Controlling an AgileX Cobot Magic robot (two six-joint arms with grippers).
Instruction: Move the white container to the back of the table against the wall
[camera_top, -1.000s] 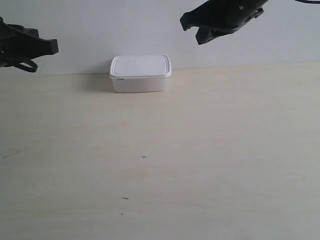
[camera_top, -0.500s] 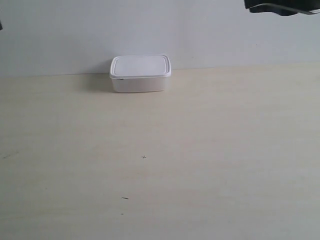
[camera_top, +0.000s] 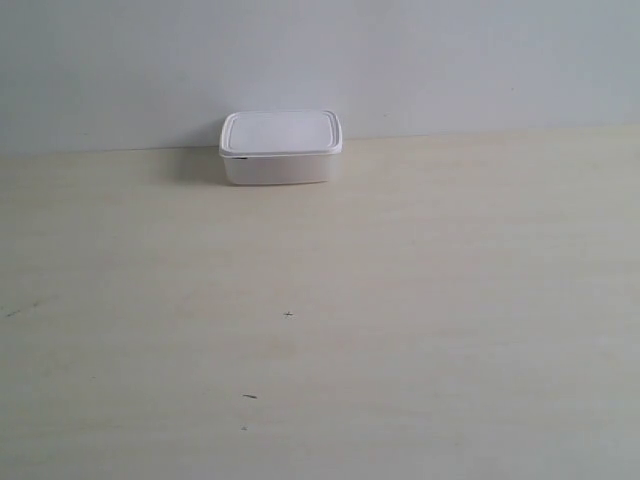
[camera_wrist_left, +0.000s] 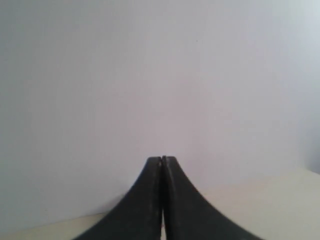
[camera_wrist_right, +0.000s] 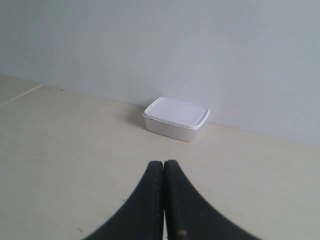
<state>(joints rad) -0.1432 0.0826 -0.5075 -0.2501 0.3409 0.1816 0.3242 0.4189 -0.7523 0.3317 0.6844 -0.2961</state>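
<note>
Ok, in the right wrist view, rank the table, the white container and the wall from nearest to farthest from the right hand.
From the shut right hand:
1. The table, directly beneath and ahead of it.
2. The white container, farther ahead at the table's back.
3. The wall, just behind the container, so only slightly farther.

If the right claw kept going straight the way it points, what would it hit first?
Most likely the small white lidded plastic box, almost dead ahead of the shut right gripper with only beige table between. Depth is unclear; it might pass over and reach the pale wall.
</note>
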